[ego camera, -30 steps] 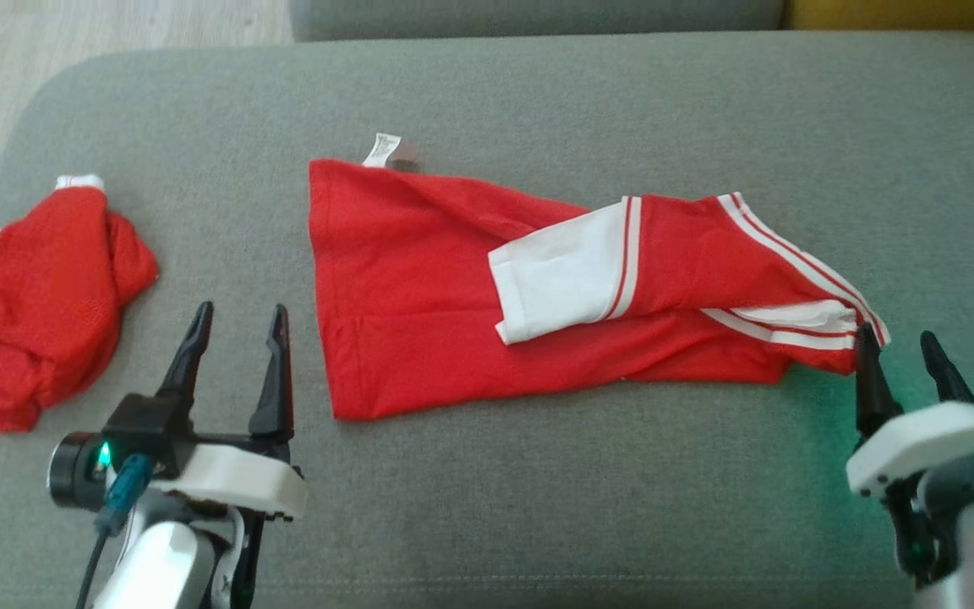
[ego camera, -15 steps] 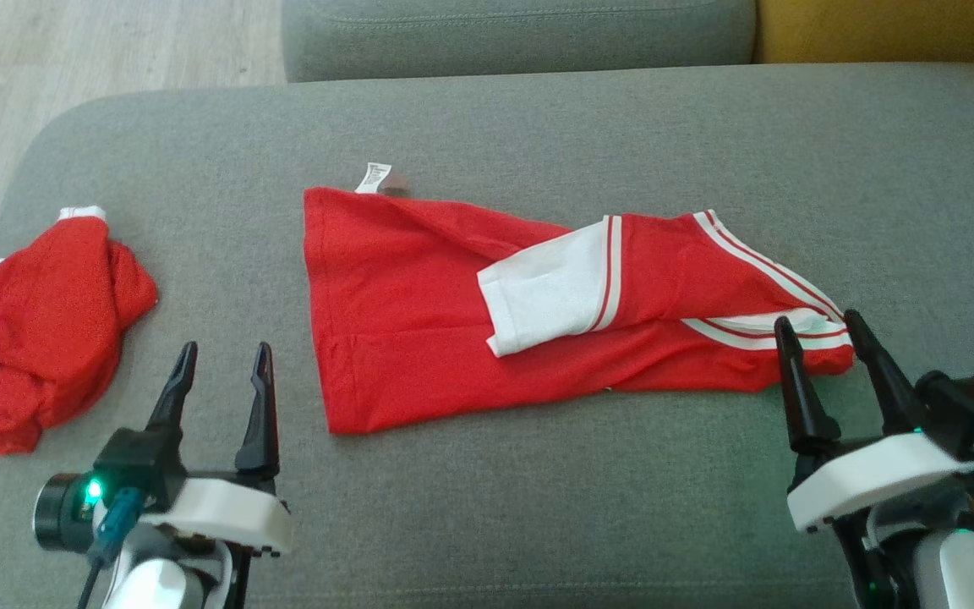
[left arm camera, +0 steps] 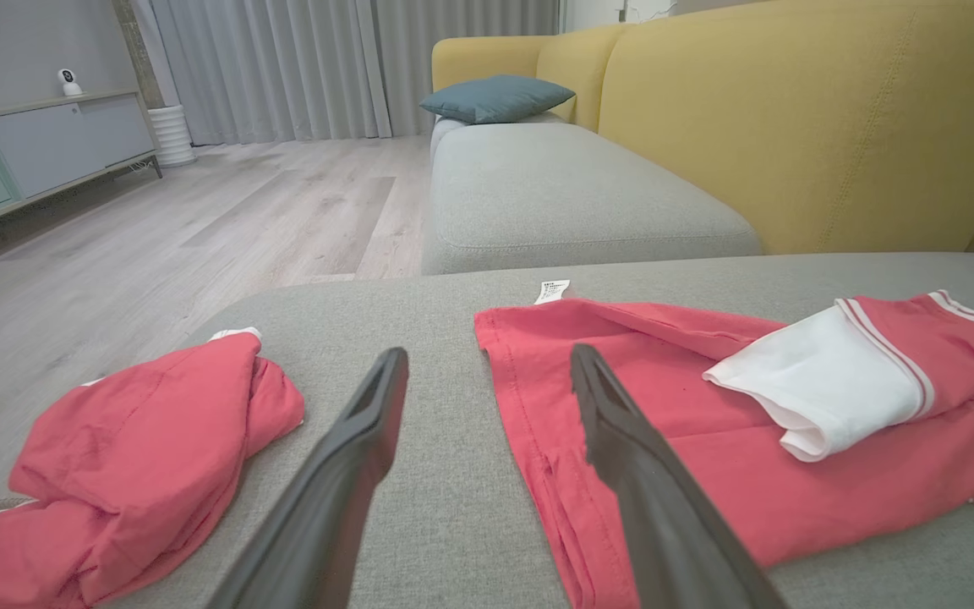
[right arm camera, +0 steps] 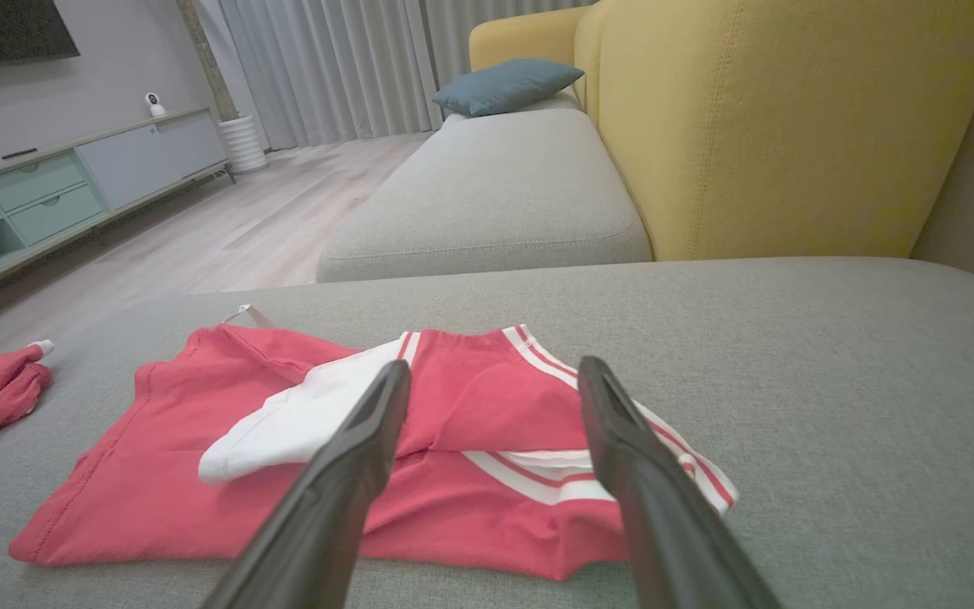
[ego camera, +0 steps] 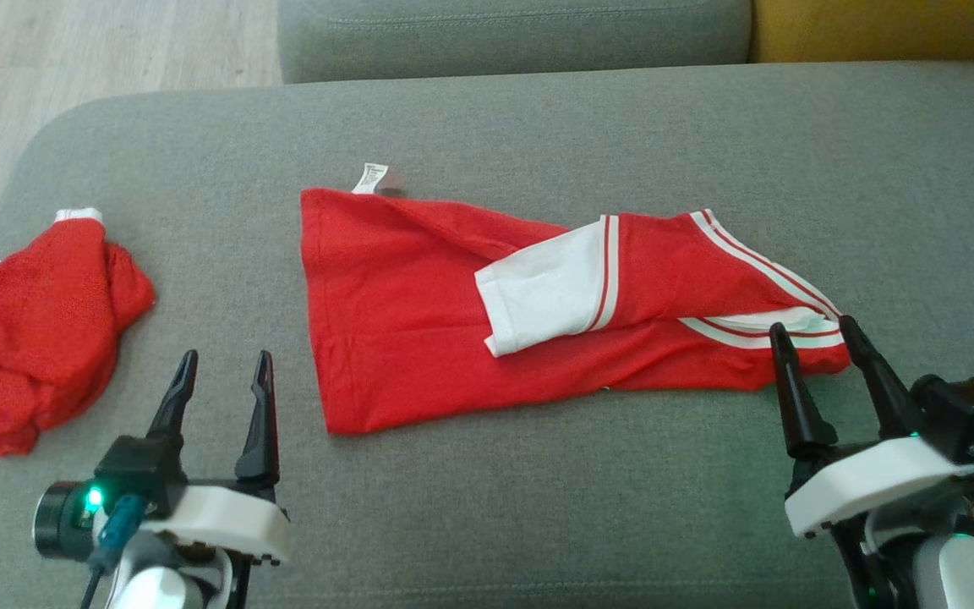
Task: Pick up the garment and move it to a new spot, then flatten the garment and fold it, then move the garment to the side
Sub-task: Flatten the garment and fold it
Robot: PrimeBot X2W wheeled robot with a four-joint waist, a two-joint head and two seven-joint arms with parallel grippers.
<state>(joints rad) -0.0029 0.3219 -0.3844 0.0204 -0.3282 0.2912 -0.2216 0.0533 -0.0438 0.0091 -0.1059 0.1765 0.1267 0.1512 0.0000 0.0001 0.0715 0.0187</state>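
Two grippers, head view: left gripper parted, empty, just beside the hem of the garment; right gripper parted, empty, tips at its striped end
Left wrist view: fingers spread, gripping nothing; garment lies on the grey cushion; crumpled red cloth apart
Right wrist view: fingers spread over the striped end; contact unclear
Count: one garment; one crumpled red cloth
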